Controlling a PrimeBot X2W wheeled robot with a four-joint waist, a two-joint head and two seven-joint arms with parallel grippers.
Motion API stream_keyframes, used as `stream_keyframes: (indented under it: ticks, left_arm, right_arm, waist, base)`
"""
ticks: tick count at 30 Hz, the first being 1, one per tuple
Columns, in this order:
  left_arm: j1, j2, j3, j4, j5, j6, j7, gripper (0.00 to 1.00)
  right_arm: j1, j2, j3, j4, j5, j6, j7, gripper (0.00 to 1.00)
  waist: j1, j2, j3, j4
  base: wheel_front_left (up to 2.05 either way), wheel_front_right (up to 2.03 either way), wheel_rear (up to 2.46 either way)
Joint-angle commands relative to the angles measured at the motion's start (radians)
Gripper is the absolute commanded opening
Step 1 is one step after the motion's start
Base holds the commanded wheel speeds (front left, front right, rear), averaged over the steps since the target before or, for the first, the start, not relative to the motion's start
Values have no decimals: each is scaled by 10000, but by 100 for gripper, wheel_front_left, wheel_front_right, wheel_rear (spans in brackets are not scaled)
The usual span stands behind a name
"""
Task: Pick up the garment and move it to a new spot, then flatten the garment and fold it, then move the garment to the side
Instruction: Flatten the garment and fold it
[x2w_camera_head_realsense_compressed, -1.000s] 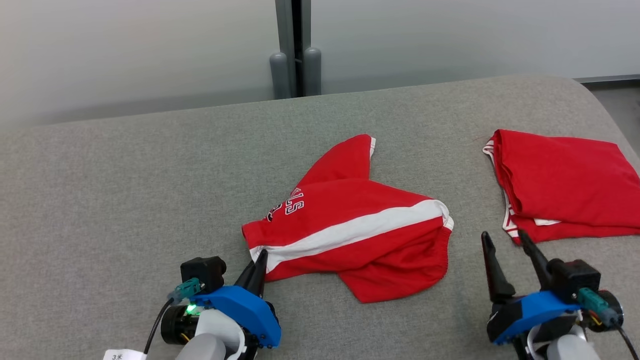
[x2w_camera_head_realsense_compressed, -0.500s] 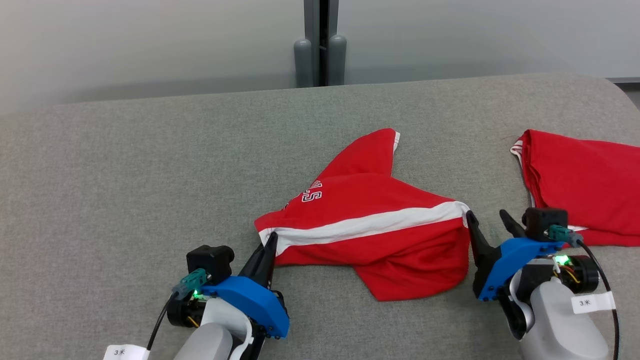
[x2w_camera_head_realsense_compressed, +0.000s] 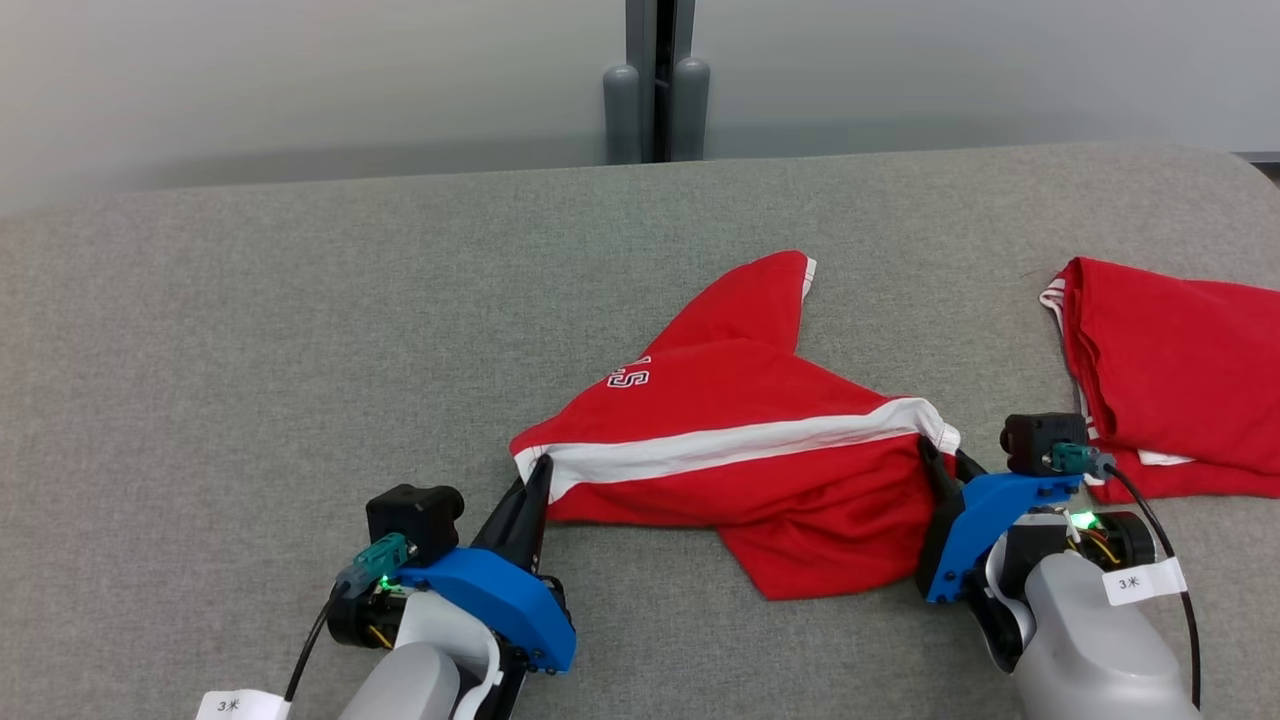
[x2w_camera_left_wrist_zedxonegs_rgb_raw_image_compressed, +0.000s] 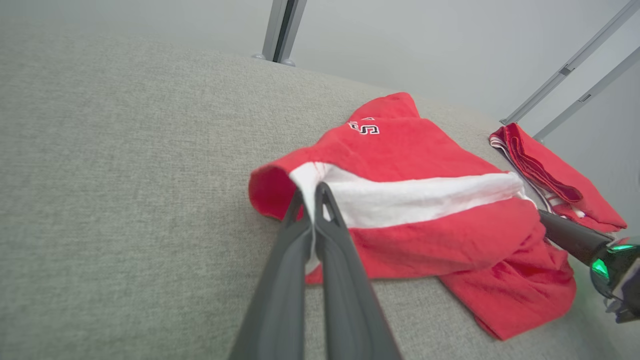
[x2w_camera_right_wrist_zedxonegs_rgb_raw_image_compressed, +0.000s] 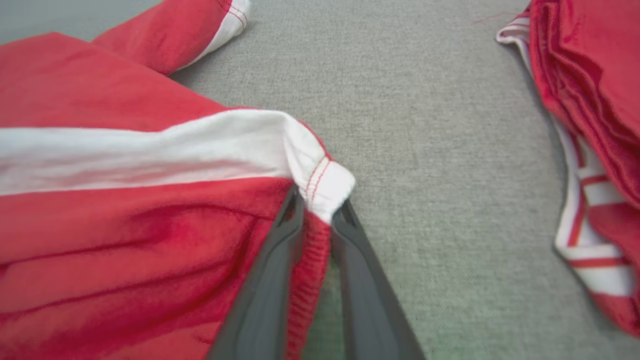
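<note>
The red garment (x2w_camera_head_realsense_compressed: 740, 440) with a white stripe and white lettering lies crumpled on the grey padded surface (x2w_camera_head_realsense_compressed: 300, 350). My left gripper (x2w_camera_head_realsense_compressed: 541, 462) is shut on its left corner, at the end of the white stripe. In the left wrist view the gripper (x2w_camera_left_wrist_zedxonegs_rgb_raw_image_compressed: 311, 189) pinches that corner of the garment (x2w_camera_left_wrist_zedxonegs_rgb_raw_image_compressed: 410, 200). My right gripper (x2w_camera_head_realsense_compressed: 945, 455) is closing on the right corner. In the right wrist view the gripper (x2w_camera_right_wrist_zedxonegs_rgb_raw_image_compressed: 320, 205) has the white hem of the garment (x2w_camera_right_wrist_zedxonegs_rgb_raw_image_compressed: 125, 215) between its fingers.
A second red garment (x2w_camera_head_realsense_compressed: 1170, 370), folded with striped trim, lies at the right edge, close to my right arm, and also shows as the folded garment (x2w_camera_right_wrist_zedxonegs_rgb_raw_image_compressed: 590, 100). Two grey posts (x2w_camera_head_realsense_compressed: 655, 100) stand behind the surface. Bare grey fabric spreads to the left.
My right gripper moved down and left to the garment's right corner and is closing on the hem. The left gripper kept its hold. The head camera shifted, so the whole picture moved.
</note>
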Motion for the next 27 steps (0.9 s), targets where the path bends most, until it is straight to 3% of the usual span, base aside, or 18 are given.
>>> stream_keyframes:
  ticks: [1, 2, 4, 10, 16, 22, 27]
  left_arm:
    - [74, 59, -1, -69, 23, 49, 19, 0]
    - [75, 77, 2, -102, 19, 64, 32, 0]
    - [84, 128, 13, -161, 8, 89, 38, 0]
    - [102, 239, 87, -392, -50, 159, -56, 0]
    - [-157, 463, 281, -976, -60, 174, -289, 0]
    - [-528, 855, 651, -2219, -182, 201, -267, 0]
    - [-871, 1381, 1125, -3755, -228, 376, -52, 0]
  right_arm:
    - [-193, -19, 41, 119, 54, 1, -89, 20]
    - [-266, -19, 85, 198, 84, 1, -161, 16]
    - [-403, -19, 128, 306, 139, 1, -369, 0]
    - [-752, -19, 268, 320, 112, 1, -1064, 0]
    - [-909, -18, 636, -479, 30, 1, -1422, 0]
    - [-501, -90, 1227, -2357, 174, 1, -1405, 0]
    - [140, -531, 1790, -5049, 503, 1, -912, 0]
  waist:
    - [0, 0, 14, 2]
    - [0, 0, 24, 3]
    - [0, 0, 41, -1]
    - [0, 0, -43, -70]
    - [0, 0, -489, -182]
    - [0, 0, -1210, -244]
    - [0, 0, -1809, -279]
  base:
    - [0, 0, 0]
    - [0, 0, 0]
    - [0, 0, 0]
    - [0, 0, 0]
    - [0, 0, 0]
    - [0, 0, 0]
    - [0, 0, 0]
